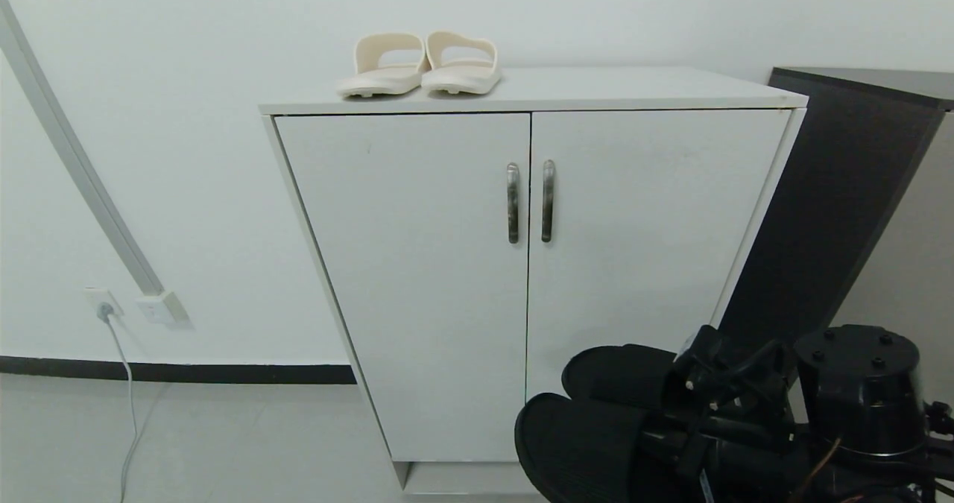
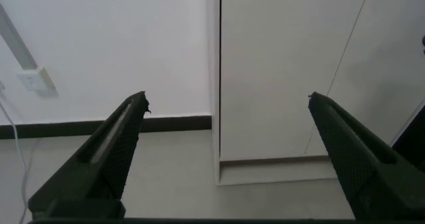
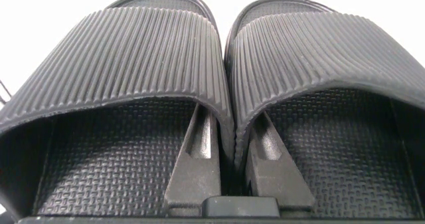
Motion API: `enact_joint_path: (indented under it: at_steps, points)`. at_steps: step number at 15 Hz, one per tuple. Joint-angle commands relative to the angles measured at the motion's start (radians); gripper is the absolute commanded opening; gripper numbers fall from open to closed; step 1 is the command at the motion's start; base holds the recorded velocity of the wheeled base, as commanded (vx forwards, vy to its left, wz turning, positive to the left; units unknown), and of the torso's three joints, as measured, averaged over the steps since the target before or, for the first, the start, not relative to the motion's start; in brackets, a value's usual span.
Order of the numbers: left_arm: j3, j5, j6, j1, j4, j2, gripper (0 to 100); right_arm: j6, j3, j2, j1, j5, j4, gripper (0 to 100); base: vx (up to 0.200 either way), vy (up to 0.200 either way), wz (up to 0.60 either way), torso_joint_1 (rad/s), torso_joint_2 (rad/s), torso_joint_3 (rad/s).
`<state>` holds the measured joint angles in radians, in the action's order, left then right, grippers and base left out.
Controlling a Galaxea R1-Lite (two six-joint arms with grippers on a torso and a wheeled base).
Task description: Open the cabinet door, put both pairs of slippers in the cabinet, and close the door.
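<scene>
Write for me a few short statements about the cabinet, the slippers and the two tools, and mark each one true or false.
1. Both doors of the cabinet are shut. True.
2. The beige slippers are inside the cabinet. False: they stand on top of it.
3. The right tool grips the black slippers. True.
4. The left tool is shut. False: it is open and holds nothing.
</scene>
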<state>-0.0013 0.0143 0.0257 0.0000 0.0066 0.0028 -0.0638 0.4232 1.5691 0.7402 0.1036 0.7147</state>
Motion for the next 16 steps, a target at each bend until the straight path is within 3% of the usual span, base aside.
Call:
enact_joint_path:
  at_steps: [1,2,4,7,12,13,16]
  points:
    - [0.000,0.003,0.005,0.000,0.000,0.017,100,-0.001,-0.012,0.002,0.001,0.001,0.015,0,0.000,0.000,0.00,-0.002,0.13,0.110]
    - [-0.009,-0.007,0.002,0.002,-0.007,0.075,100,-0.001,-0.020,0.005,0.001,-0.004,0.040,0,0.000,0.000,0.00,-0.002,0.09,0.056]
    - [-0.169,0.012,-0.047,-0.003,-0.010,0.229,100,-0.001,-0.021,0.005,0.001,-0.002,0.051,0,0.000,0.000,0.00,0.000,0.00,0.000]
    - [-0.289,0.190,-0.050,-0.008,-0.020,0.491,100,-0.002,-0.030,0.005,0.002,-0.004,0.051,0,0.000,0.000,0.00,0.000,0.00,0.000]
    - [-0.457,0.483,-0.052,-0.011,-0.169,0.806,100,-0.001,-0.027,0.012,0.001,-0.001,0.052,0,0.000,0.000,0.00,0.000,0.00,0.000]
    - [-0.490,0.512,-0.052,-0.020,-0.186,0.865,100,-0.001,-0.027,0.011,0.001,-0.001,0.054,0,0.000,0.000,0.00,0.000,0.00,0.000]
    - [-0.571,0.515,-0.053,-0.170,-0.280,1.037,100,-0.001,-0.027,0.015,0.002,0.001,0.065,0,0.000,0.000,0.00,0.000,0.00,0.000]
